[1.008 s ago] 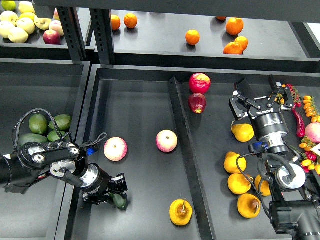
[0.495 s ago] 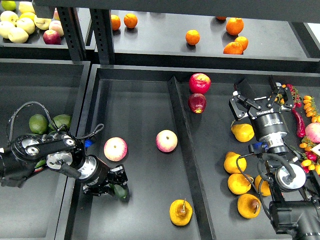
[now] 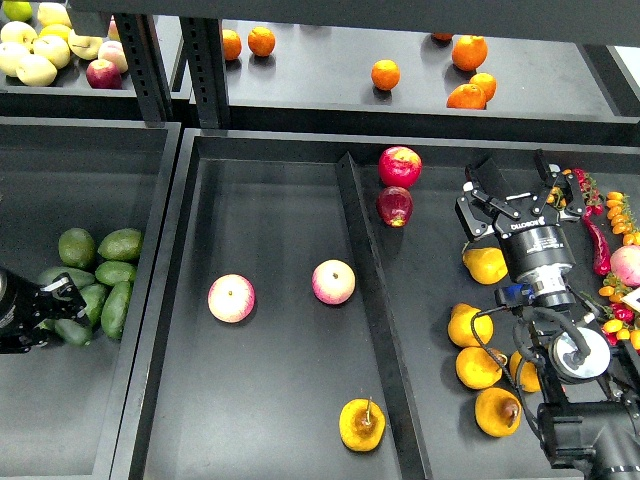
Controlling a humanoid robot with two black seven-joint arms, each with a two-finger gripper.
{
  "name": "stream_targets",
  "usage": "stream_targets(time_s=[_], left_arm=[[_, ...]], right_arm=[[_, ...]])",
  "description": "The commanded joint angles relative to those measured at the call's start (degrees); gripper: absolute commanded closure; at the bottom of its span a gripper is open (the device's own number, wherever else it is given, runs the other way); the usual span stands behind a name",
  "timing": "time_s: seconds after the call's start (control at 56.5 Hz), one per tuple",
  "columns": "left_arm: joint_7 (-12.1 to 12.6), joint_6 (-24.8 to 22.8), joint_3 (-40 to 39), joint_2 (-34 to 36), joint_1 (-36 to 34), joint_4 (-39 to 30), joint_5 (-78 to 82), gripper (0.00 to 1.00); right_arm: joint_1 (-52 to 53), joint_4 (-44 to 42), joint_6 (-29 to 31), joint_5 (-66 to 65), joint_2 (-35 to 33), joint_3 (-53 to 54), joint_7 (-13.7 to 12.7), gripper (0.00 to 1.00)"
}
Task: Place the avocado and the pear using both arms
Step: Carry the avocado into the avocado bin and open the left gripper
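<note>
Left gripper (image 3: pixel 58 300), its finger spread unreadable, has carried an avocado far left of the pear (image 3: pixel 362 425) to the avocado pile (image 3: pixel 105 270), so that placement looks under way.

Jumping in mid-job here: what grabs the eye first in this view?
The right gripper stands out, hovering open above the yellow pears in the right tray section. In the middle section lie two pink-yellow apples and a lone pear near the front edge. At far left, the left gripper sits beside a cluster of green avocados; whether it is open is unclear.
</note>
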Motion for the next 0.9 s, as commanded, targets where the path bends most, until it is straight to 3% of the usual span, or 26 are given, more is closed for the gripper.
stream_targets(time_s=[0.0, 0.654, 0.778, 0.884], left_arm=[[0.0, 0.0, 0.0, 0.2, 2.5, 1.9, 0.1, 0.53], [0.0, 0.0, -1.5, -5.3, 4.6, 11.8, 0.0, 0.4], [0.0, 0.0, -1.4, -6.1, 4.6, 12.2, 0.0, 0.32], [0.0, 0.0, -1.5, -6.6, 4.6, 12.7, 0.1, 0.18]], right_arm=[[-0.1, 0.3, 0.0, 0.0, 0.0, -0.1, 0.0, 0.0], [-0.2, 0.9, 0.1, 0.0, 0.0, 0.4, 0.0, 0.0], [-0.2, 0.9, 0.1, 0.0, 0.0, 0.4, 0.0, 0.0], [-0.3, 0.9, 0.1, 0.0, 0.0, 0.4, 0.0, 0.0]])
